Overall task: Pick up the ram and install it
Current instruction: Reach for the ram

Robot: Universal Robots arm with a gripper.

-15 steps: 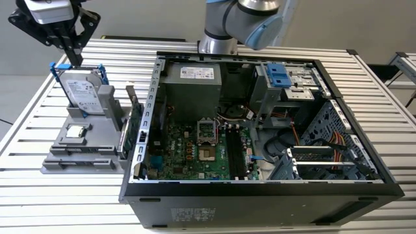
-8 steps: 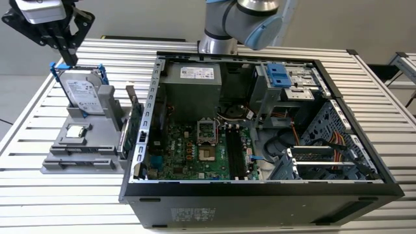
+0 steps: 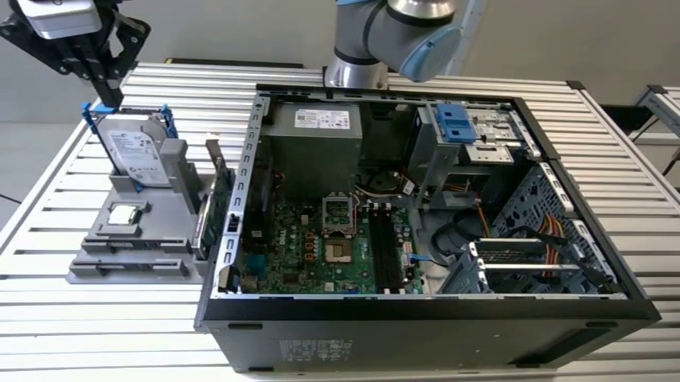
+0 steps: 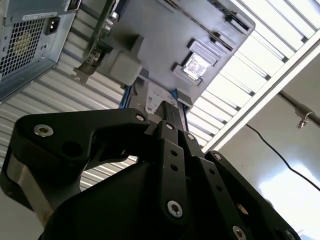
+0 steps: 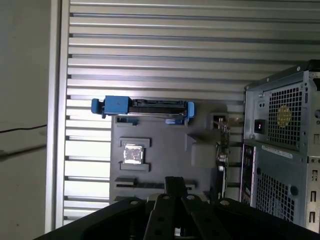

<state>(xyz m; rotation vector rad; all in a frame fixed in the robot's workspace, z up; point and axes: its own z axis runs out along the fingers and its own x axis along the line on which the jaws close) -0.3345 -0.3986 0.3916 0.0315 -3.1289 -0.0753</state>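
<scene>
1. The claw [image 3: 108,96] is seen at the exterior view's upper left, hanging over the top edge of the hard drive [image 3: 138,155]. Its fingers are pressed together and nothing is gripped between them.
2. Whether the fingertips touch the drive's blue carrier [image 3: 94,108] cannot be told.
3. The hard drive is held upright in a grey fixture [image 3: 107,272], which is set on the slatted metal tabletop [image 3: 64,334] beside the open computer case [image 3: 425,314].
4. A square processor chip [image 3: 126,213] is seen lying flat on the fixture, in front of the drive.
5. The ram [image 5: 137,184] is found in the first wrist view as a thin dark strip seated edge-on in a slot of the fixture, on the far side of the chip from the drive. Part of its length is hidden there by the claw's finger.
6. The ram is left untouched, outside the case and apart from the claw.
7. A larger green board [image 3: 218,216] is stood upright between the fixture and the case wall.
8. Inside the case, the motherboard [image 3: 308,247] is laid flat, with the power supply [image 3: 318,139] behind it.
9. The arm's base [image 3: 356,48] is mounted behind the case, at the top of the exterior view.
</scene>
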